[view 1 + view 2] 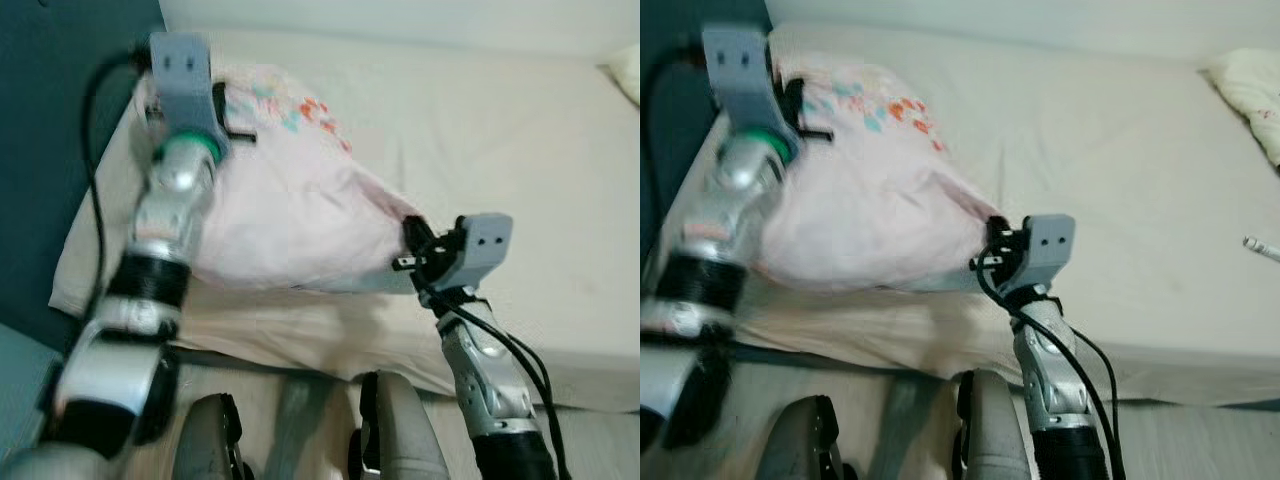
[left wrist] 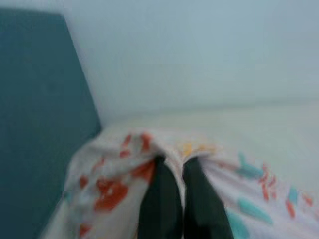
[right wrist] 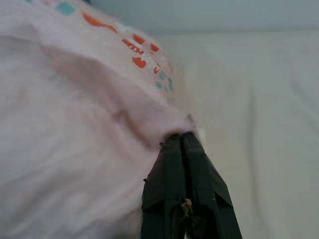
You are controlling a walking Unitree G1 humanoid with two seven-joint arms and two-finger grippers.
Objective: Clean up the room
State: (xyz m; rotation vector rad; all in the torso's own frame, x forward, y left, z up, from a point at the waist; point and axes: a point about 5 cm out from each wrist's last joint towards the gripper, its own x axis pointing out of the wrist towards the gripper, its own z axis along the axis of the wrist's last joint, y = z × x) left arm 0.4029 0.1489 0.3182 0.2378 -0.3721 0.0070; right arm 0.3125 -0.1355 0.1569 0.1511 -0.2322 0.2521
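From our head, both eye views look forward and down on the bed (image 1: 480,130), sharing the pink pillow (image 1: 290,220). Our left wrist view looks along its fingers (image 2: 162,199), close on the pillow's printed edge beyond the tips. Our right wrist view runs along its fingers (image 3: 187,179), pillow corner at the tips, mattress beyond.

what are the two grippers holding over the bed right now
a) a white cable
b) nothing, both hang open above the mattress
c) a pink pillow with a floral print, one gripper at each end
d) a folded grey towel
c: the left gripper and the right gripper are each pinched shut on the fabric of the pink floral pillow above the bed.
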